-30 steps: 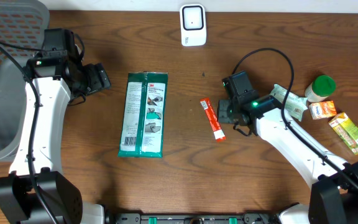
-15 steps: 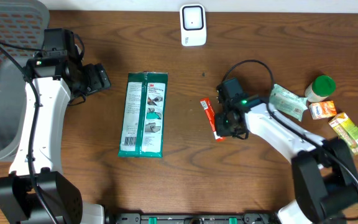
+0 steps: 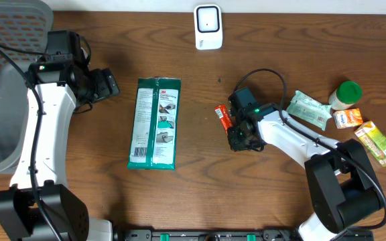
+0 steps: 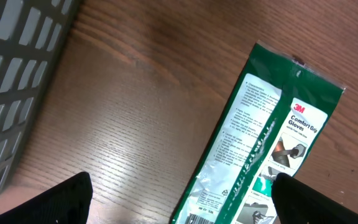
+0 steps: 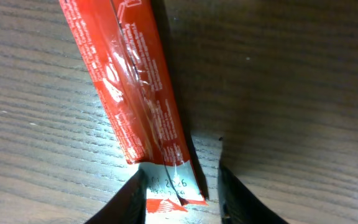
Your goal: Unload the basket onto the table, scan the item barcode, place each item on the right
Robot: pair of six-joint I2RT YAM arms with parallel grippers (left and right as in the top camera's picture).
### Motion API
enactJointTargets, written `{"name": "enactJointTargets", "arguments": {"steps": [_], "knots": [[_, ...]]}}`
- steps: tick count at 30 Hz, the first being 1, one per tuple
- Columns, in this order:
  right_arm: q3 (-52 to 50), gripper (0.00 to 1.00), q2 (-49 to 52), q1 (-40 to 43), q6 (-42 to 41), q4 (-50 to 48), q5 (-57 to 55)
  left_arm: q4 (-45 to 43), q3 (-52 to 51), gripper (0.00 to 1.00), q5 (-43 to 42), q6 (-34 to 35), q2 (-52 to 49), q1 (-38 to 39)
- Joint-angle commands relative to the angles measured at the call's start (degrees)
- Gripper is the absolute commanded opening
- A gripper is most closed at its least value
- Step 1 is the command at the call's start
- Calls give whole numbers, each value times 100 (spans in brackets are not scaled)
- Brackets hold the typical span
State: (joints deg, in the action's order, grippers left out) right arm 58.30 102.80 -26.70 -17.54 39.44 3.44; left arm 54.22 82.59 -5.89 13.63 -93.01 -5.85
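Note:
A slim red sachet (image 3: 223, 115) lies on the wooden table right of centre. My right gripper (image 3: 238, 138) is down over its near end. In the right wrist view the sachet (image 5: 135, 93) runs up and away, and its white printed end lies between the fingers of my right gripper (image 5: 182, 194). The jaws are open, with a gap on the right side. A white scanner (image 3: 208, 27) stands at the back edge. My left gripper (image 3: 110, 86) hangs wide open at the left, and in its wrist view the left gripper (image 4: 182, 200) holds nothing.
A green 3M glove pack (image 3: 154, 123) lies left of centre, its top half also in the left wrist view (image 4: 272, 137). A grey mesh basket (image 3: 5, 100) stands far left. At the right lie a green-white pouch (image 3: 308, 109), a green-capped bottle (image 3: 346, 94) and two small boxes (image 3: 378, 142).
My right arm has swung left and settled over the sachet's near end, and its jaws have opened from nearly shut. The left arm has not moved.

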Motion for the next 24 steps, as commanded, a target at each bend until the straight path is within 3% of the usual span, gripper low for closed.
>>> {"name": "enactJointTargets", "arguments": {"steps": [1,4,8,14,24], "knots": [[-173,32,107,-114,46,-87,7,35,15,92,9,-33,-22,-24],[-214,22,136,-122,44,-140,11,35,15,92,9,-33,-22,-24],[-212,1,136,-175,48,-146,223,35,15,93,9,-33,-22,-24],[-153,1,-2,-127,44,72,-31,35,15,92,9,-33,-22,-24],[203,1,-938,-221,-20,820,-2371,35,15,92,9,-33,-22,-24]]}}
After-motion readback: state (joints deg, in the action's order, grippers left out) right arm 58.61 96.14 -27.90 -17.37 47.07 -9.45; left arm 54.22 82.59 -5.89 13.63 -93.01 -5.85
